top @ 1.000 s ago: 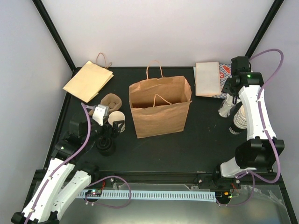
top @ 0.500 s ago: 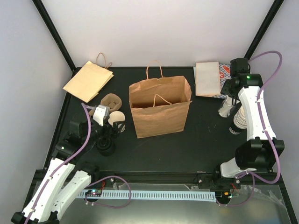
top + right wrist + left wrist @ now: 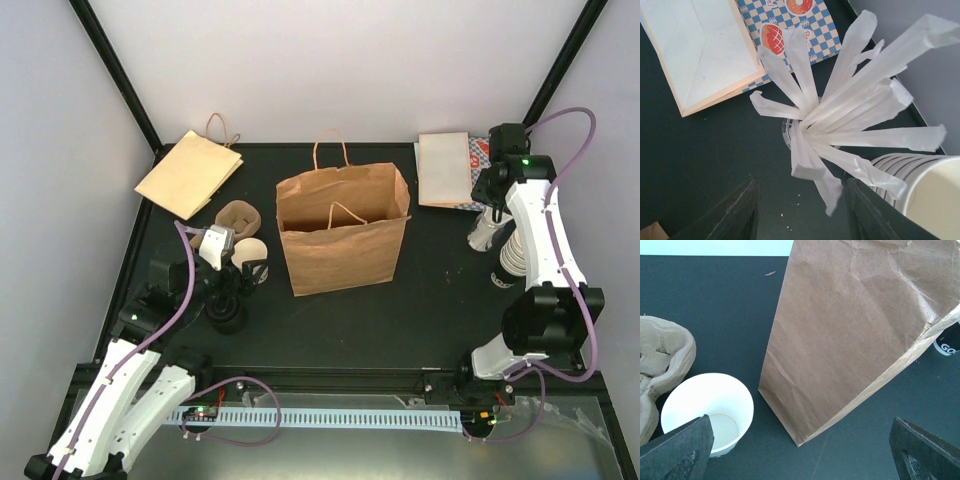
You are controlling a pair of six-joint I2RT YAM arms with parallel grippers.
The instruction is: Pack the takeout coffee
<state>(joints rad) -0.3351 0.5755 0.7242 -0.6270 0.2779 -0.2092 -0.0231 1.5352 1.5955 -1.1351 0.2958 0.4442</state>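
The takeout coffee, a small white paper cup, stands upright and empty left of the brown paper bag. In the left wrist view the cup sits just inside my left finger, and the bag's side fills the right half. My left gripper is open wide, higher than the cup. My right gripper is open above a clear cup of paper-wrapped straws at the far right; one wrapper end hangs between its fingers without touching them.
A brown moulded carrier lies behind the cup. A tall stack of nested cups stands beside the straws. A flat brown bag lies back left; a white flat bag on checked paper back right.
My right gripper has shifted slightly toward the back over the straws and its jaws have narrowed. The left arm and the cup have not moved.
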